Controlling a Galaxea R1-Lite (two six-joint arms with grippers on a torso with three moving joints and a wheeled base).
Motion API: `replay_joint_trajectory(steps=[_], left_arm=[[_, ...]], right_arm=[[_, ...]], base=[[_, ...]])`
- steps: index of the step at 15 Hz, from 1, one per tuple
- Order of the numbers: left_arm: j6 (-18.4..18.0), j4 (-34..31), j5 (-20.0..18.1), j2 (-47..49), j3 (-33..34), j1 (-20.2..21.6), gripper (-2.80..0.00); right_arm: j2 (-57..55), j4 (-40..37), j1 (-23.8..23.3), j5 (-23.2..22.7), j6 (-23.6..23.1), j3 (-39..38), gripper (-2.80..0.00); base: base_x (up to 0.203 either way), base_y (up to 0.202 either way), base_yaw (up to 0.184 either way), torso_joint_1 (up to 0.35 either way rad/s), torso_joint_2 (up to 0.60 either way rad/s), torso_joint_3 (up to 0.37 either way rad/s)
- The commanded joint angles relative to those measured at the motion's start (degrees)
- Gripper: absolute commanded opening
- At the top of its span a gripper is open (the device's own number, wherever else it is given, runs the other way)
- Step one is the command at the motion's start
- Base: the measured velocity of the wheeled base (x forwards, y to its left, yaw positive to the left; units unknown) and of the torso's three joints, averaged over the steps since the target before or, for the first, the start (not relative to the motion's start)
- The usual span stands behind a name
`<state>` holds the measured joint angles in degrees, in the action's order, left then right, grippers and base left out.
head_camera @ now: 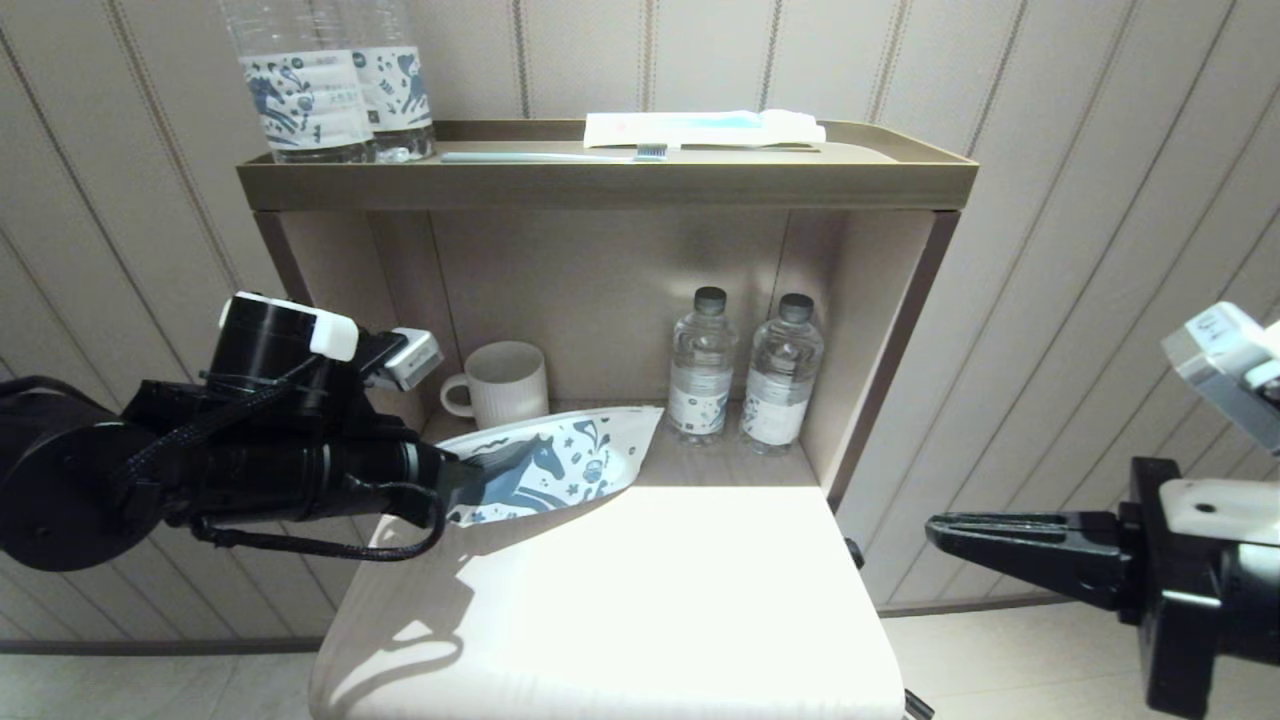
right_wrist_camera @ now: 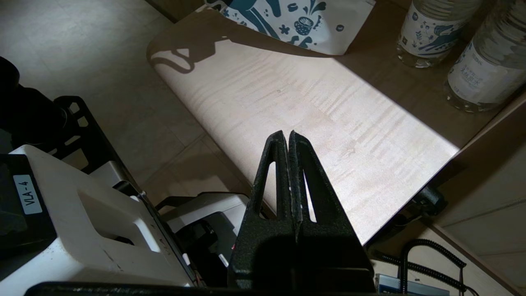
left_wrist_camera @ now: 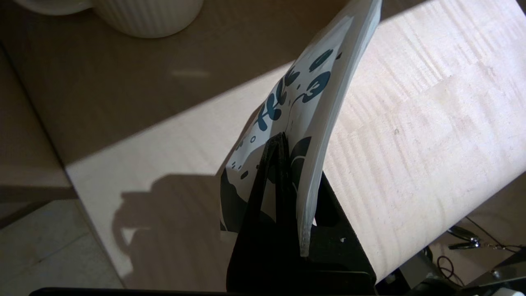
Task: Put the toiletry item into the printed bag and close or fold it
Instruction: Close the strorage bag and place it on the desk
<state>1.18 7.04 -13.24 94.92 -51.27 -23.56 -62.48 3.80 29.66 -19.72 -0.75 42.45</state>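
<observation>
Printed bag (head_camera: 560,462) hangs off the desk (head_camera: 650,600), near its back-left corner, pinched at one end by my left gripper (head_camera: 470,480). I judge it light, floppy, slick; hold edges. Comb unseen. Right gripper (right_wrist_camera: 289,142), fingers together, empty, beyond the right edge.

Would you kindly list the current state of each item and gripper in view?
printed bag: lifted at one end, pinched by the left gripper
right gripper: shut, empty, off the table's right side
water bottles: capped, upright
mug: upright
toothbrush: lying flat on top shelf
</observation>
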Motion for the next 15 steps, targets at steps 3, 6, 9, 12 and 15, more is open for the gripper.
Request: replay_joint_trajectory(steps=[3,6,9,12,15], left_arm=[[2.3,5.3,4.3,2.8,1.3,-4.4,0.00],[2.1,6.8,4.6,1.1,2.7,-4.5,0.00],[2.0,6.9,4.9,-3.0,2.9,-4.3,0.00],[1.7,6.2,5.0,-7.8,1.9,-4.1,0.00],[1.6,0.5,5.0,-14.9,0.5,-4.1,0.00]], right_arm=[[0.2,0.1,0.0,-0.1,0.0,-0.3,-2.80],[0.4,0.2,0.0,-0.2,0.1,-1.0,-2.80],[1.2,0.2,0.1,-0.3,0.1,-1.3,-2.80],[2.9,0.1,0.1,-0.3,0.2,-1.9,-2.80],[5.0,0.0,0.8,-0.3,1.1,-2.3,-2.80]], base=[[0.000,0.000,0.000,0.000,0.00,0.000],[0.000,0.000,0.000,0.000,0.00,0.000],[0.000,0.000,0.000,0.000,0.00,0.000],[0.000,0.000,0.000,0.000,0.00,0.000],[0.000,0.000,0.000,0.000,0.00,0.000]])
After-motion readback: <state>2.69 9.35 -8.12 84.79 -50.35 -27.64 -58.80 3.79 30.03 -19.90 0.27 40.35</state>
